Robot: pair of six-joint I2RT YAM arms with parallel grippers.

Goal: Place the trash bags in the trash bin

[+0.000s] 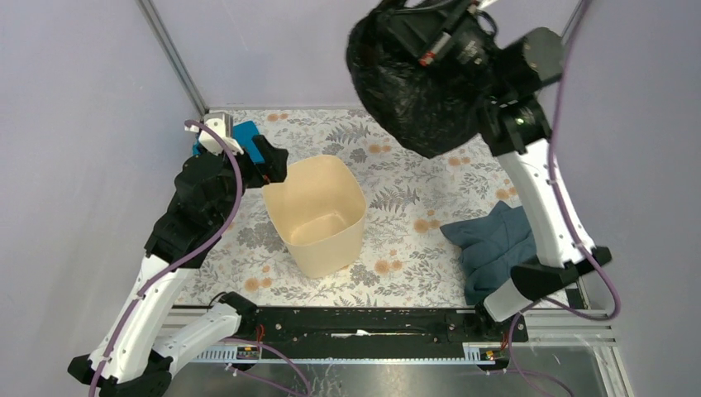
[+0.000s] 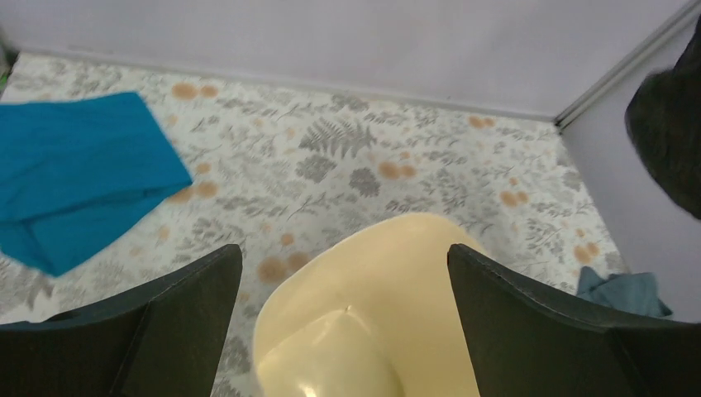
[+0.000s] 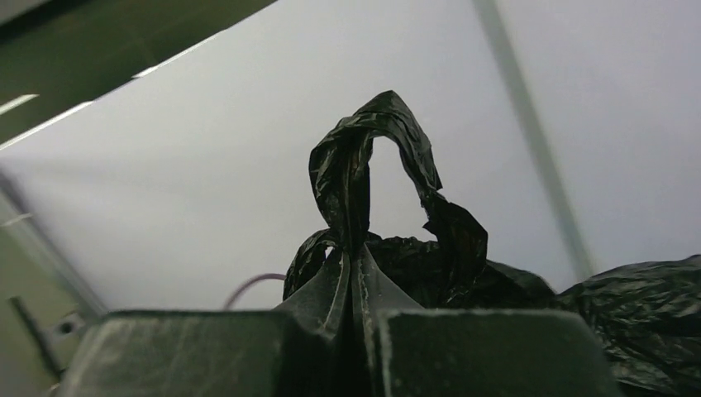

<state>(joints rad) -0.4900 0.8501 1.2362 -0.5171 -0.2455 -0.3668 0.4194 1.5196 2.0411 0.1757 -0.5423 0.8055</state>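
The beige trash bin (image 1: 317, 215) stands upright and empty in the middle of the flowered table. My right gripper (image 1: 407, 25) is raised high over the far side of the table, shut on the black trash bag (image 1: 417, 95), which hangs bunched below it, above and behind the bin. In the right wrist view the fingers (image 3: 331, 289) pinch a twisted loop of the bag (image 3: 372, 157). My left gripper (image 1: 271, 165) is open and empty at the bin's far-left rim corner. In the left wrist view it (image 2: 343, 252) straddles the bin's rim (image 2: 364, 273).
A bright blue cloth (image 1: 246, 136) lies at the far left behind the left gripper and also shows in the left wrist view (image 2: 74, 182). A dark blue-grey cloth (image 1: 492, 244) lies to the right of the bin by the right arm. Walls enclose the table.
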